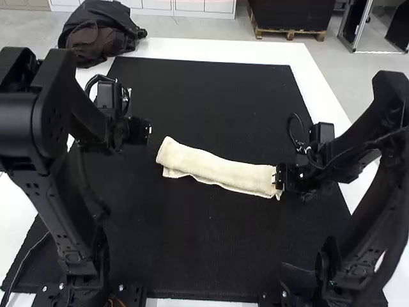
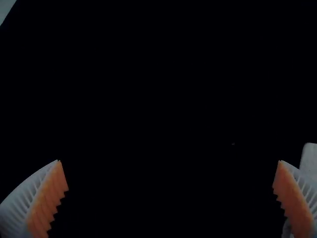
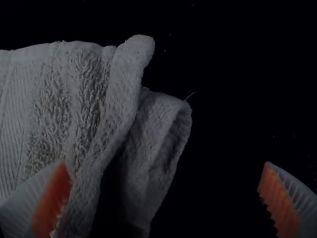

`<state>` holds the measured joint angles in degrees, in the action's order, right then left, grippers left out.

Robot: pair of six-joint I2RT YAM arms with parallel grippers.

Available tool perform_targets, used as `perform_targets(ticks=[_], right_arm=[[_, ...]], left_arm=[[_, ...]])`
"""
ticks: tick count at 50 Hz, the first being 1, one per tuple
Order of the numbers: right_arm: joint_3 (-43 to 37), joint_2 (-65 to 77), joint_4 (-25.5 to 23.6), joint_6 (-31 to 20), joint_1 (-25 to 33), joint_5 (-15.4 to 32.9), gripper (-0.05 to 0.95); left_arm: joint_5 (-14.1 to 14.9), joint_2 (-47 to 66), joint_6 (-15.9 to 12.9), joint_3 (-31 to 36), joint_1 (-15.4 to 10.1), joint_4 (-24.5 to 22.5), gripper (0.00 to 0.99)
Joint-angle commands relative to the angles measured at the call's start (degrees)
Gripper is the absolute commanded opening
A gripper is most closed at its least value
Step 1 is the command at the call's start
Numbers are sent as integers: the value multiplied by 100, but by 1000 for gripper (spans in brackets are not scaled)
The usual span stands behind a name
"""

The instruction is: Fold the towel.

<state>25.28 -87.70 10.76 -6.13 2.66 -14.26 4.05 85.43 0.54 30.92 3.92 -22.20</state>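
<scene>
The cream towel (image 1: 220,171) lies folded into a long narrow strip on the black mat, slightly slanted. My left gripper (image 1: 146,130) is off the strip's left end, not touching it. My right gripper (image 1: 280,177) is at the strip's right end. In the left wrist view my left gripper (image 2: 169,193) stands open with nothing between its fingers, and a bit of the towel (image 2: 310,161) shows past one finger. The right wrist view has my right gripper (image 3: 166,193) open, one finger over the towel (image 3: 74,99), whose layered end with a loose flap reaches between the fingers.
The black mat (image 1: 192,256) covers most of the white table (image 1: 313,70). A dark bag (image 1: 99,32) sits at the table's far left corner.
</scene>
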Motion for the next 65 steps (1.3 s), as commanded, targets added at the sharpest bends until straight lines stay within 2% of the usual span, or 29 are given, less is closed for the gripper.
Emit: perform_targets(ticks=[1,8,20,31,50,65], right_arm=[[320,43,-224,42,-151,-217,893],[346,420,-294,174,-186,-191,892],[302,456,-312,182,-195,-147,893],[223,262,-189,209,-213,-147,892],[267,-98,119,429,-608,-112,892],[250,-168,172,420,-564,2,892]], left_arm=[[-10,-105,52,-42,100,5,970],[8,-105,52,-68,205,-39,970],[8,-96,17,-77,223,-48,970],[16,-105,17,-86,223,-39,970],[43,-105,17,-130,223,-39,970],[43,-114,8,-130,223,31,970]])
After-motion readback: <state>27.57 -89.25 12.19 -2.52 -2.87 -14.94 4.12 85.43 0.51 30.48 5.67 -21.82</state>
